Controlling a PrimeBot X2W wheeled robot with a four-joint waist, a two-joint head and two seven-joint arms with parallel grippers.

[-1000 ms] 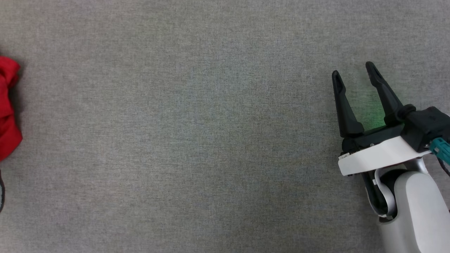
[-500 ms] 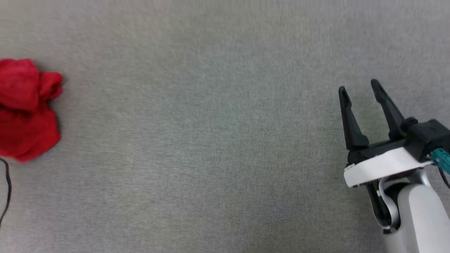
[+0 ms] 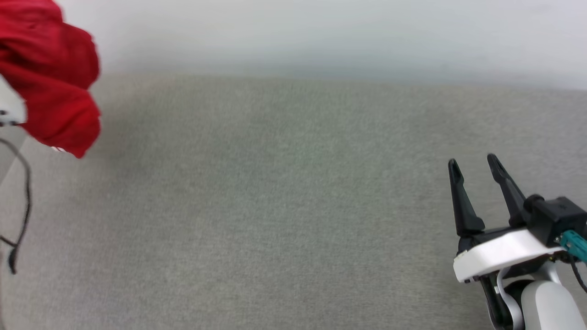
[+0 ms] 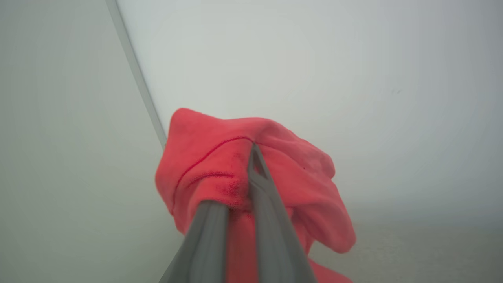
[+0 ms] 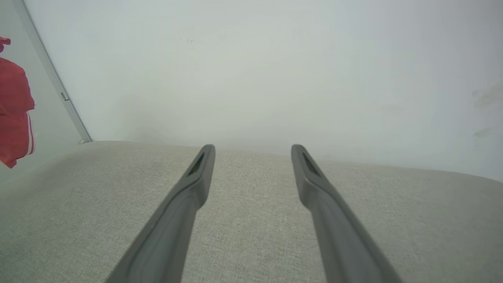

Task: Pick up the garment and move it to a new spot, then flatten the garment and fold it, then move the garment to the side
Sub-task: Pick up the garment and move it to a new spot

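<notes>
The garment (image 3: 50, 91) is a bunched red cloth hanging in the air at the upper left of the head view, above the grey surface. In the left wrist view my left gripper (image 4: 251, 157) is shut on a fold of the garment (image 4: 220, 157), which drapes over both fingers. The garment (image 5: 13, 102) hangs at the left edge of the right wrist view, with a white stripe on its hem. My right gripper (image 3: 474, 161) stands open at the lower right, far from the cloth, its fingers (image 5: 196, 173) apart over bare fabric.
A grey fabric surface (image 3: 275, 206) spreads across the view and meets a pale wall (image 3: 321, 32) at the back. A black cable (image 3: 20, 215) dangles at the left edge. A pale strip (image 5: 59, 90) runs up the wall corner at the left.
The camera has tilted up, bringing the wall into view. My left gripper shut on the garment and lifted it off the surface; it now hangs higher and further right in the picture.
</notes>
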